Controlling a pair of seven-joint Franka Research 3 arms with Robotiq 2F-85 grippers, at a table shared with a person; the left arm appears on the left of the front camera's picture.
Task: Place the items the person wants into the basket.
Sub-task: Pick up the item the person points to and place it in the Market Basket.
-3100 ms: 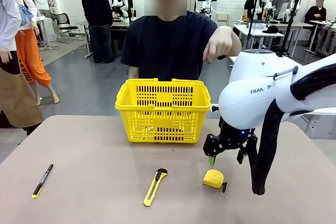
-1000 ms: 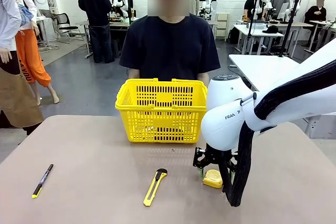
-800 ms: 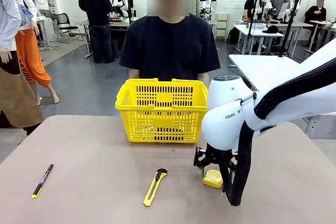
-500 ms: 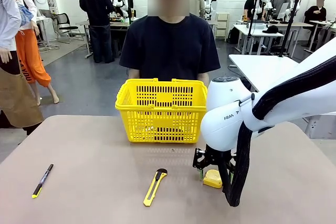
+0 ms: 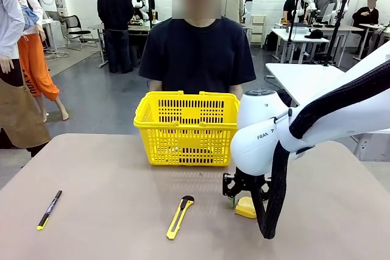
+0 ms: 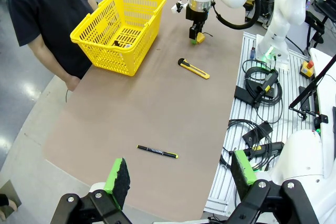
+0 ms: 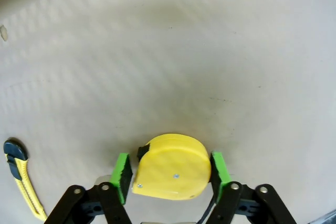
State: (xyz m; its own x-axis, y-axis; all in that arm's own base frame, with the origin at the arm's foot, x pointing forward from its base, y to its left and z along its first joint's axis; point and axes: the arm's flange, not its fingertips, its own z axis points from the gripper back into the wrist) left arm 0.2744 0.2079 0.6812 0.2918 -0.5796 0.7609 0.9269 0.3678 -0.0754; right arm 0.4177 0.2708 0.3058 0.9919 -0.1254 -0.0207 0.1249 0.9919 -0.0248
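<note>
The small yellow tape measure (image 7: 170,167) lies on the table, and the green pads of my right gripper (image 7: 170,174) press on its two sides. The front view has the right gripper (image 5: 241,198) low over the tape measure (image 5: 246,207), to the right of and nearer than the yellow basket (image 5: 186,98). Something dark lies inside the basket (image 6: 92,36), too small to tell. My left gripper (image 6: 181,170) hangs open high above the table, holding nothing. The person (image 5: 198,53) stands behind the basket with arms down.
A yellow-and-black utility knife (image 5: 180,216) lies left of the tape measure. A thin black pen (image 5: 49,209) lies far left near the front edge. Cables and gear (image 6: 262,87) sit beside the table's edge in the left wrist view.
My right arm has sunk a little and edged left over the tape measure, and its fingers have closed onto it. The left gripper has stayed open.
</note>
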